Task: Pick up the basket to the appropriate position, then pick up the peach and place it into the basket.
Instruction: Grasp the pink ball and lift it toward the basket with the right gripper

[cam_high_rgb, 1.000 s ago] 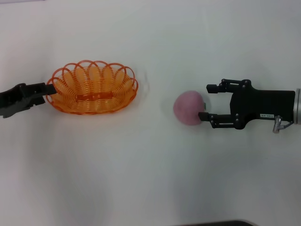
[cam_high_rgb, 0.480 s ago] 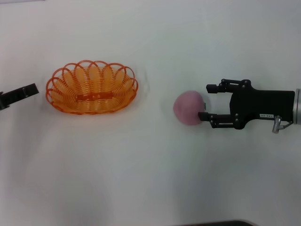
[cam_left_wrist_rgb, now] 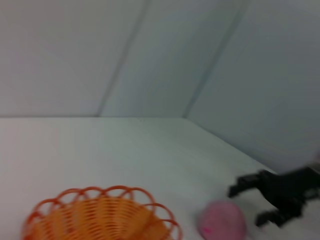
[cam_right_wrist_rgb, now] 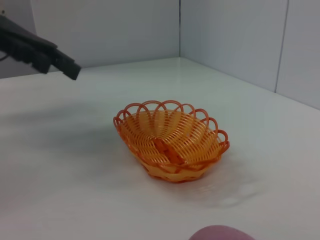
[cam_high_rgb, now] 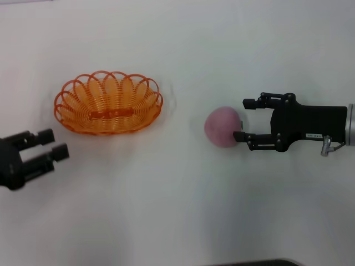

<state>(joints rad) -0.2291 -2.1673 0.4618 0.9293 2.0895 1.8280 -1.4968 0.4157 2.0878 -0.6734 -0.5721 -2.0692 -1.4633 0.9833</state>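
- The left claw [cam_high_rgb: 49,149] hangs near the robot, fingers apart and holding nothing (just off the basket).
- The right claw [cam_high_rgb: 244,119] is wide open beside the peach [cam_high_rgb: 221,127]; one finger touches it.
- The basket [cam_high_rgb: 108,103] sits on the white table [cam_high_rgb: 177,210], farther back and left of the peach.

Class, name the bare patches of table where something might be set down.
Bare table lies between the basket and the peach, and all along the near side. It is crowded where the right end effector flanks the peach.
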